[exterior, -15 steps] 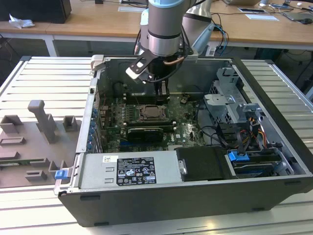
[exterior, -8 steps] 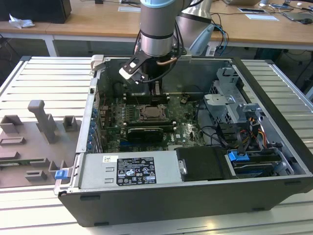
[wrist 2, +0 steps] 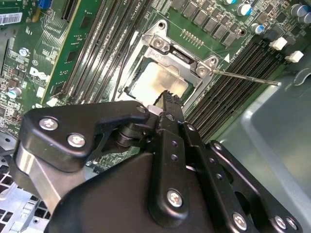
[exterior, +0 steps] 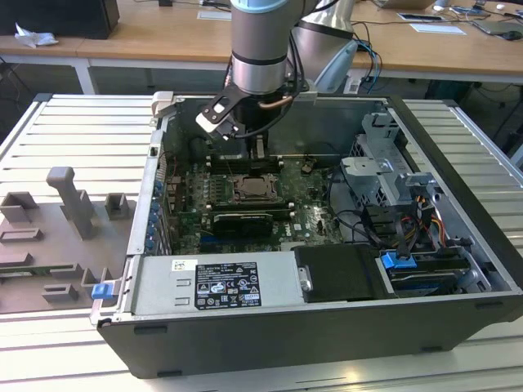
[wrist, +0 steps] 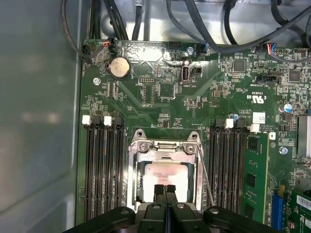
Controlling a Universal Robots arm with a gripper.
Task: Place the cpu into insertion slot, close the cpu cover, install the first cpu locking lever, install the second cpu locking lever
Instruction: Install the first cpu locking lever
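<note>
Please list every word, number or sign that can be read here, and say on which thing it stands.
White label on the grey metal box, exterior view: print too small to read.
White marks on the green board, first wrist view: too small to quote.
White sticker, second wrist view: unreadable.

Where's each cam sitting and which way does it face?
Exterior view: off the arm, looking down into the open computer case; shows the arm.
First wrist view: on the wrist, straight down onto the cpu cover; shows the shut gripper.
Second wrist view: on the wrist, slanted along the gripper.
Both wrist views share cpu cover and cpu.
</note>
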